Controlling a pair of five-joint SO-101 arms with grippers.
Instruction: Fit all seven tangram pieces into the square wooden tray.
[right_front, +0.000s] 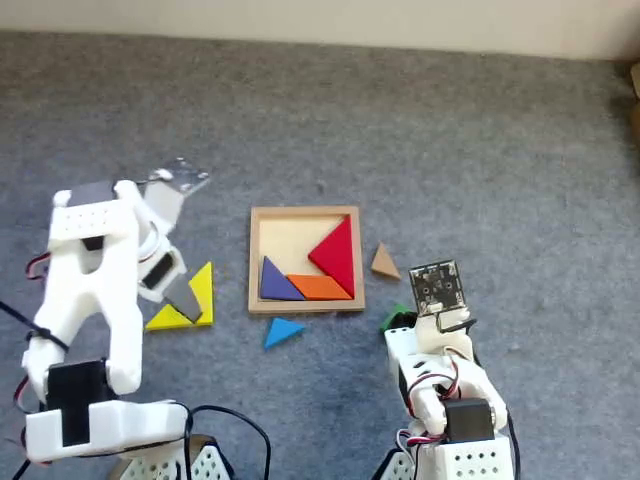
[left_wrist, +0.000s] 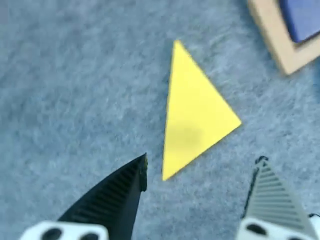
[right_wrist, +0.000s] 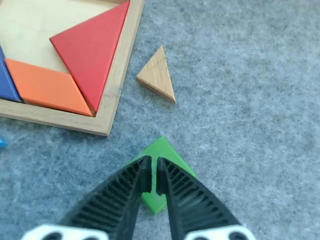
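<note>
Yellow wooden triangle (left_wrist: 195, 120) lies on the grey surface (left_wrist: 75, 75) just ahead of the left tool (left_wrist: 201, 167), jaws apart astride its near corner; the square wooden tray (left_wrist: 272, 40) sits beyond. Right tool (right_wrist: 151, 172), jaws together, hangs over a green piece (right_wrist: 167, 150).

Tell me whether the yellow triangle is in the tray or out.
Out. The yellow triangle lies on the carpet, apart from the wooden tray.

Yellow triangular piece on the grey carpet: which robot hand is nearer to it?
Left. The left hand is open with its tips flanking a corner of the yellow triangular piece. The right hand is to the right of the square wooden tray, over a green flat piece.
</note>
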